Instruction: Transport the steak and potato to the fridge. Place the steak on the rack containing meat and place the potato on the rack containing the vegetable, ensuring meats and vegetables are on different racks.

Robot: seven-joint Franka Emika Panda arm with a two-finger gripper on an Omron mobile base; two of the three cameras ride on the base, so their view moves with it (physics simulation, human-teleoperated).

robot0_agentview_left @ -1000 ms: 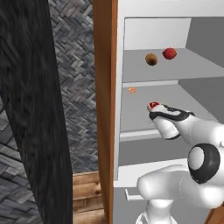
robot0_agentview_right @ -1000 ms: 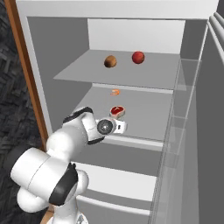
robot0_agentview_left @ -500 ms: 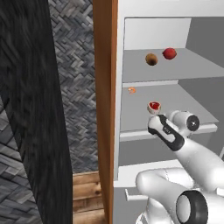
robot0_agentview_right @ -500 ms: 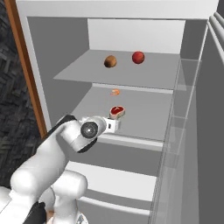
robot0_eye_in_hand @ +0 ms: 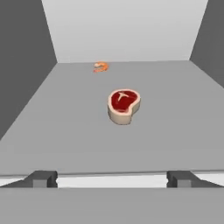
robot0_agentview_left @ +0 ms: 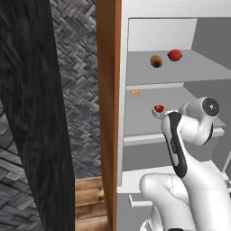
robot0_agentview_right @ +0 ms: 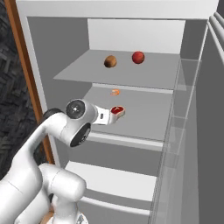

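A rendered kitchen: ahead of the gripper (robot0_eye_in_hand: 112,179) an open fridge (robot0_agentview_right: 192,87) holds a steak (robot0_eye_in_hand: 124,105), potato (robot0_agentview_right: 110,61) and tomato (robot0_agentview_right: 138,57) on shelves.

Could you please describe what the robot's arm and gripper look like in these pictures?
The arm is glossy white, built of rounded, tube-like links, with dark grey to black bands and a round dark cap with a small pale centre at its joints. No cables show. The gripper has two small dark grey, blocky finger tips; its body is white.
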